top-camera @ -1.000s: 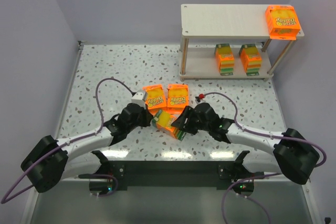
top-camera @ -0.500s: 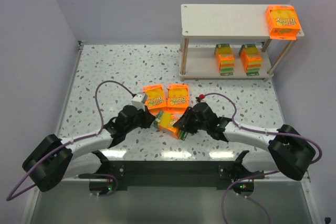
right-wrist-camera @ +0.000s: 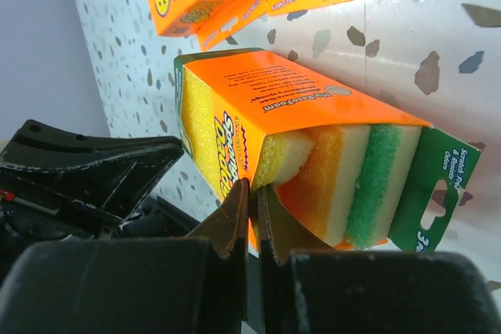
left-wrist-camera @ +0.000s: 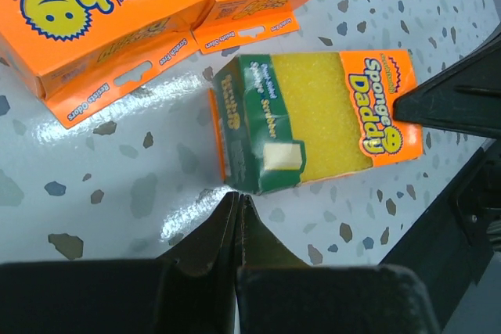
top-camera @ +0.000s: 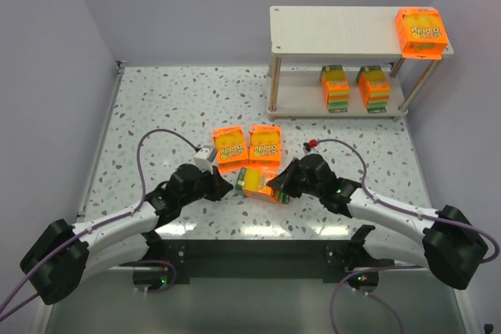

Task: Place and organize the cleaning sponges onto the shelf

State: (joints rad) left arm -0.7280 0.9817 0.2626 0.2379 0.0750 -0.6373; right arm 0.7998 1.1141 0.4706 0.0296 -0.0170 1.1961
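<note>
Top view: we see the shelf at the table's far right. A top pack lies flat at the right end of its upper board. On the lower board a left lower pack and a right lower pack stand just beside each other. Near the table's middle a left flat pack and a right flat pack lie side by side. Just in front of them the near pack lies between the left gripper and the right gripper. Left wrist view: we find the left gripper's jaws pressed together and empty, their tips just beside the near pack's green end, while the right gripper meets its orange end. Right wrist view: we see the right gripper's jaws closed to a sliver on the lower edge of the near pack's wrapper, at the open end where yellow, orange and green sponge layers show.
</note>
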